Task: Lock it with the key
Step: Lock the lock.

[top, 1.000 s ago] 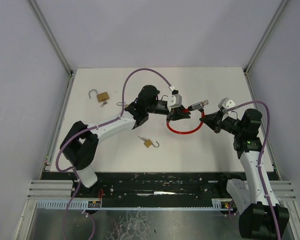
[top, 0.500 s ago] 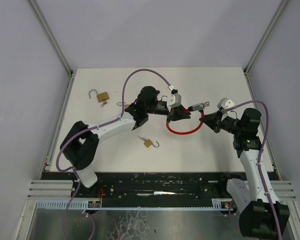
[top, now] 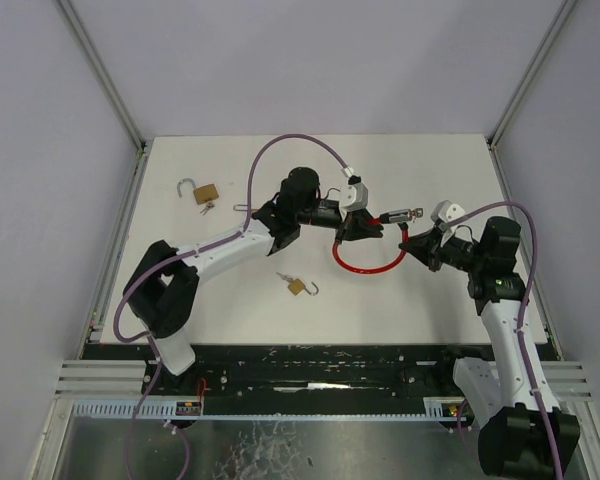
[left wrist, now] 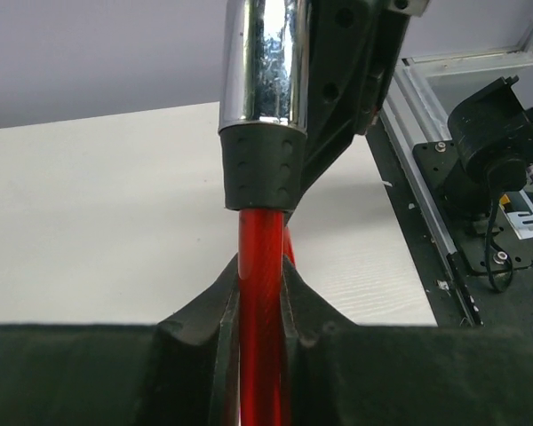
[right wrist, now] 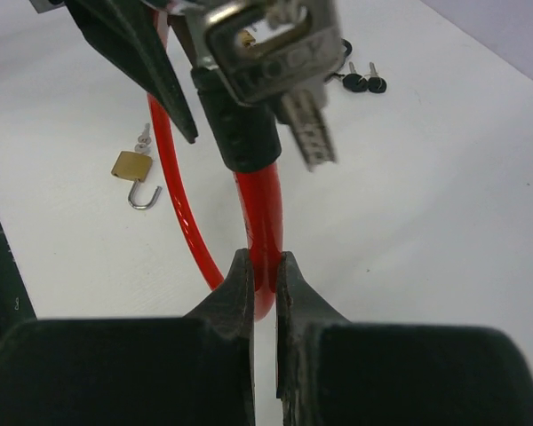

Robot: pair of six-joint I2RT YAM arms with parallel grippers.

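Note:
A red cable lock (top: 365,266) hangs in a loop between both arms above the table. My left gripper (top: 352,228) is shut on the cable (left wrist: 259,240) just below a black collar (left wrist: 259,169) and the chrome lock barrel (left wrist: 262,62). My right gripper (top: 417,243) is shut on the cable's other end (right wrist: 259,204), under a black end piece (right wrist: 240,133). Silver keys (right wrist: 306,133) hang there. I cannot tell whether one sits in the keyhole. The two ends meet between the grippers near the barrel (top: 400,215).
A brass padlock (top: 206,192) with an open shackle and keys lies at the far left. A small brass padlock (top: 298,287), also open, lies on the table (top: 230,300) in front of the left arm and shows as the small padlock (right wrist: 133,169). Two black-headed keys (right wrist: 362,82) lie farther off.
The left wrist has turned a little and its jaws have tightened on the cable. The right gripper has moved down a little.

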